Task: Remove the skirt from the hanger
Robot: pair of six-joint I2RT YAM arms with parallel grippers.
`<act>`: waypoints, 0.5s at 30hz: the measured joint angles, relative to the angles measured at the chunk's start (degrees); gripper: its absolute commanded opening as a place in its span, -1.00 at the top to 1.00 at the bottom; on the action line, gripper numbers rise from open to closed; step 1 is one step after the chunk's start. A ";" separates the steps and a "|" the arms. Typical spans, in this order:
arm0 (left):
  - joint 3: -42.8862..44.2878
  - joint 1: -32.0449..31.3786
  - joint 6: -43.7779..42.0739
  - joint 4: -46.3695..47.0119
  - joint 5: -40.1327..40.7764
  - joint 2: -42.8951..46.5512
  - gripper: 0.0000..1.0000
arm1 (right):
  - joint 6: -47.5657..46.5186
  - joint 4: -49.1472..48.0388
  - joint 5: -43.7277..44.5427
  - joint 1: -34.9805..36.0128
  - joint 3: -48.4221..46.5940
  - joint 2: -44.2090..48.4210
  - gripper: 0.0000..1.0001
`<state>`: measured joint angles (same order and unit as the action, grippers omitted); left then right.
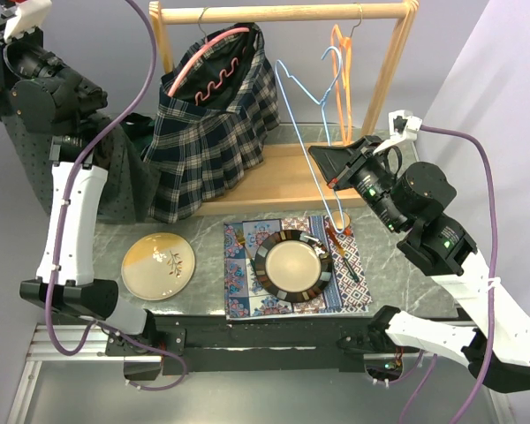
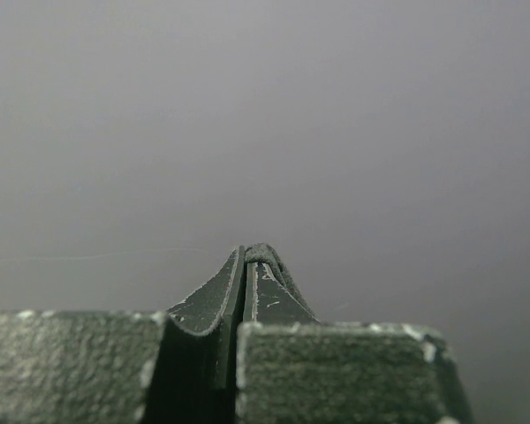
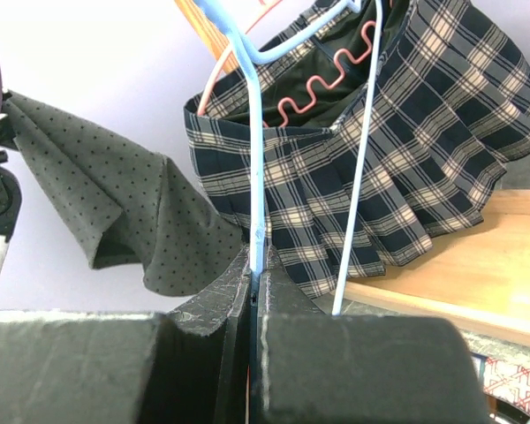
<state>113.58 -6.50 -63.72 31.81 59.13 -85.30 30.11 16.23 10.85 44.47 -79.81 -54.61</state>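
A grey dotted skirt [image 1: 128, 181] [image 3: 115, 194] hangs from my left gripper at the left, behind my left arm. My left gripper [image 2: 247, 252] is raised at the far left, facing the bare wall. Its jaws are shut, with a thin ridge of dark cloth at the tips. My right gripper [image 1: 318, 155] [image 3: 256, 256] is shut on one shoulder arm of an empty blue hanger [image 1: 300, 106] [image 3: 256, 159], which stands tilted in front of the rack. A plaid skirt [image 1: 208, 141] [image 3: 406, 141] hangs on a pink hanger [image 1: 214, 44] on the rail.
The wooden rack [image 1: 283, 12] spans the back, with an orange hanger [image 1: 343, 79] on its rail and a wooden base [image 1: 283, 177] below. A beige plate [image 1: 158, 265] and a dark-rimmed plate [image 1: 291, 265] on a patterned placemat [image 1: 247, 296] lie near the front.
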 measured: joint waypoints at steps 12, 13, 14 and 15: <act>-0.04 -0.02 1.97 -2.75 1.77 6.54 0.98 | 0.48 0.02 -0.81 0.00 0.00 0.37 1.00; -0.17 -0.02 1.92 -2.40 1.77 7.10 0.99 | 0.48 0.04 -0.81 0.00 0.00 0.42 1.00; -0.61 -0.02 1.62 -1.68 1.77 7.74 0.98 | 0.48 0.04 -0.83 0.00 0.00 0.48 1.00; -1.07 -0.02 1.36 -0.98 1.86 8.15 0.98 | 0.50 0.04 -0.83 0.00 0.00 0.50 1.00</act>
<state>112.51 -6.52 -62.37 30.83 60.99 -77.14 30.61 16.27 10.02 44.47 -79.81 -54.11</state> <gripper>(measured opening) 0.024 0.032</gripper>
